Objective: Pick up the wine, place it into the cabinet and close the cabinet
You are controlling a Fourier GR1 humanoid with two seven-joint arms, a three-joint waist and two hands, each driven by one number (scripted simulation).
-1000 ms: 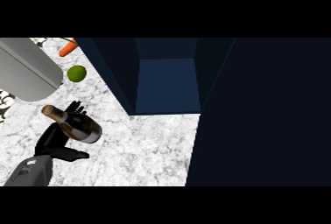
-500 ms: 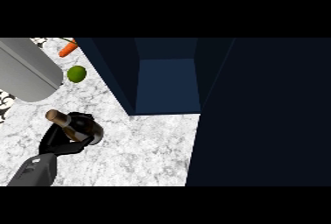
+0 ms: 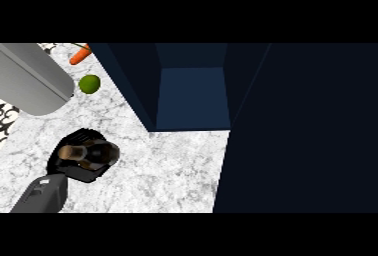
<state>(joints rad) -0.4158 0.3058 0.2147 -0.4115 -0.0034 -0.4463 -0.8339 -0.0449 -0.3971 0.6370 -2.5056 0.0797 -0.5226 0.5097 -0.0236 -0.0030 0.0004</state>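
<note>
As its fingers curl round the wine [image 3: 74, 152], left hand [image 3: 87, 171] shows over the tabletop [image 3: 173, 172], open cabinet [image 3: 192, 95] ahead-right, lime [image 3: 89, 83] ahead.

The wine bottle [image 3: 80, 153] is seen almost end-on, with its brown top turned towards the view. It is enclosed by the curled fingers of the left hand [image 3: 90, 169] over the marble counter [image 3: 170, 170]. The dark blue cabinet [image 3: 192, 95] is found open, well apart to the bottle's right.
</note>
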